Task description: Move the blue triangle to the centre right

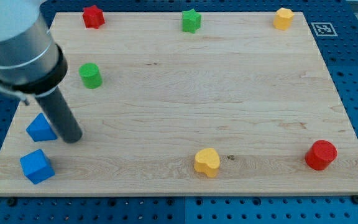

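The blue triangle (40, 128) lies near the left edge of the wooden board (185, 99), partly hidden by my dark rod. My tip (73, 139) rests on the board just to the right of the blue triangle, touching or nearly touching its right side. A blue cube (36, 166) sits below the triangle at the bottom left corner.
A green cylinder (91, 75) stands above my tip. A red star (93, 17), a green star (191, 20) and a yellow hexagon (283, 18) line the top edge. A yellow heart (207, 162) and a red cylinder (321, 155) sit near the bottom edge.
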Tool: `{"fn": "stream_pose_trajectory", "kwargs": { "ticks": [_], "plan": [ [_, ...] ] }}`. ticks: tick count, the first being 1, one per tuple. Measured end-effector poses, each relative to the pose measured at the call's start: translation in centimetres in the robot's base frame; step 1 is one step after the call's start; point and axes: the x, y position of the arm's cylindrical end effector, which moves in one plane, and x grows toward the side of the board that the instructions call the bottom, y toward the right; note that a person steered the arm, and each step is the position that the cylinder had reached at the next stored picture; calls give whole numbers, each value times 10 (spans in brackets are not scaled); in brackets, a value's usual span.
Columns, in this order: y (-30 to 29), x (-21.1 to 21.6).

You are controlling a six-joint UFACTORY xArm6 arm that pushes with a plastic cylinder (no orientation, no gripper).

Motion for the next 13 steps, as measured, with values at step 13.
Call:
{"fn": "stream_pose_trajectory", "kwargs": {
  "ticks": [13],
  "plan": [
    [48, 34]
  ]
}}
